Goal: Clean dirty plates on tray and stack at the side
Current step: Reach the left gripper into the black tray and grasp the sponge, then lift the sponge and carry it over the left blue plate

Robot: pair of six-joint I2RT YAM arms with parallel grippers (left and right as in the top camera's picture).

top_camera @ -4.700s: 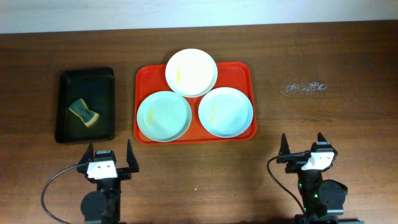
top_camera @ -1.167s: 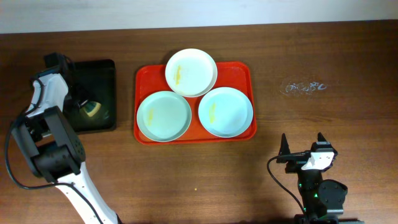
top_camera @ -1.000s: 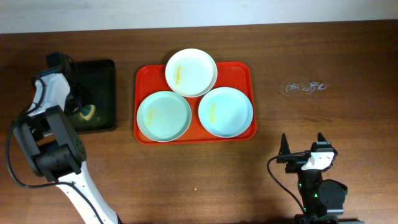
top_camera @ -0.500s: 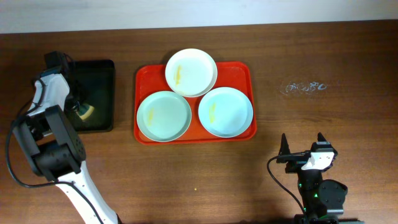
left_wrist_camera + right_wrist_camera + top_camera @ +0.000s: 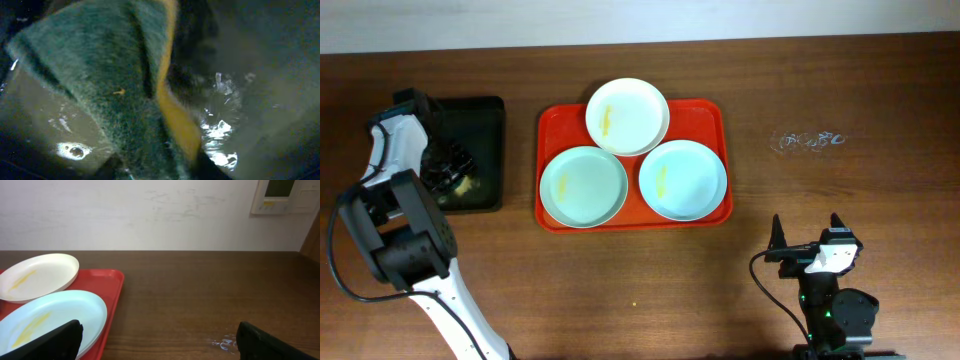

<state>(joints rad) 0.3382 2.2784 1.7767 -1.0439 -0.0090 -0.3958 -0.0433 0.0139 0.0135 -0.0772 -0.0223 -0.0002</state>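
Observation:
Three plates lie on the red-orange tray [image 5: 705,112]: a cream-white one [image 5: 627,116] at the back, a mint green one [image 5: 583,186] front left and a pale blue one [image 5: 682,179] front right, each with a yellowish smear. My left gripper [image 5: 448,172] is down in the black tray [image 5: 485,120] at a green and yellow sponge [image 5: 463,185]. That sponge [image 5: 100,75] fills the left wrist view over wet tray floor, hiding the fingers. Near the front edge, my right gripper [image 5: 809,232] is open and empty, facing the blue plate [image 5: 50,317] and the cream plate [image 5: 35,275].
A wet smear [image 5: 808,140] marks the wood right of the red tray. The black tray sits left of the red tray with a gap between them. A white wall [image 5: 150,215] rises behind the table's far edge.
The left arm has come from its rest at the front into the black tray. Over the last second the sponge has shifted slightly towards me under the gripper. The right arm is unmoved.

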